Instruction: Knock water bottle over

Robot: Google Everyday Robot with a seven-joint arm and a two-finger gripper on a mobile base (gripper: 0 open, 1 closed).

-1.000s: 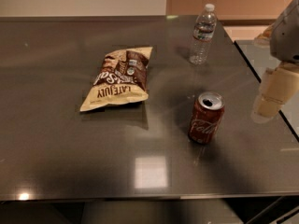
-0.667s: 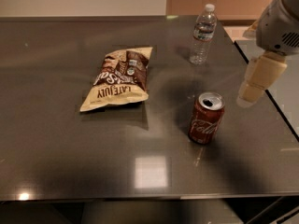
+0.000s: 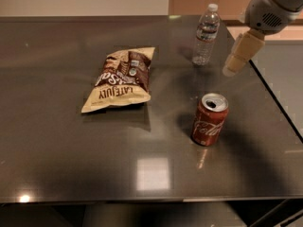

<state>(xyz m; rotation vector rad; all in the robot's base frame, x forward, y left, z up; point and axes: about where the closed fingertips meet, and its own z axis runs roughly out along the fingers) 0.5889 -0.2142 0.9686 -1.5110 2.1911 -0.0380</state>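
The dark, glossy worktop (image 3: 57,150) fills most of the view, and its right edge runs diagonally from the far right corner toward the near side. The robot's pale arm (image 3: 274,6) comes in over that far right corner. A second ago it hung further down the right edge, roughly level with the can; it has since moved toward the far edge and inward. A chip bag (image 3: 122,79) lies flat left of the middle, closer to the far edge than to the near one, and has not shifted. The gripper (image 3: 232,66), a cream tapered piece slanting down and to the left, now hovers above the surface just inside the right edge. It is near the bottle's right side but apart from it, touching and carrying nothing. It is fully open. The water bottle (image 3: 206,34) stands upright close to the far edge, toward the far right corner, white cap on top, in the same place as before. The red soda can (image 3: 209,121) stands upright nearer the near edge, right of centre, also unmoved, well apart from the bottle
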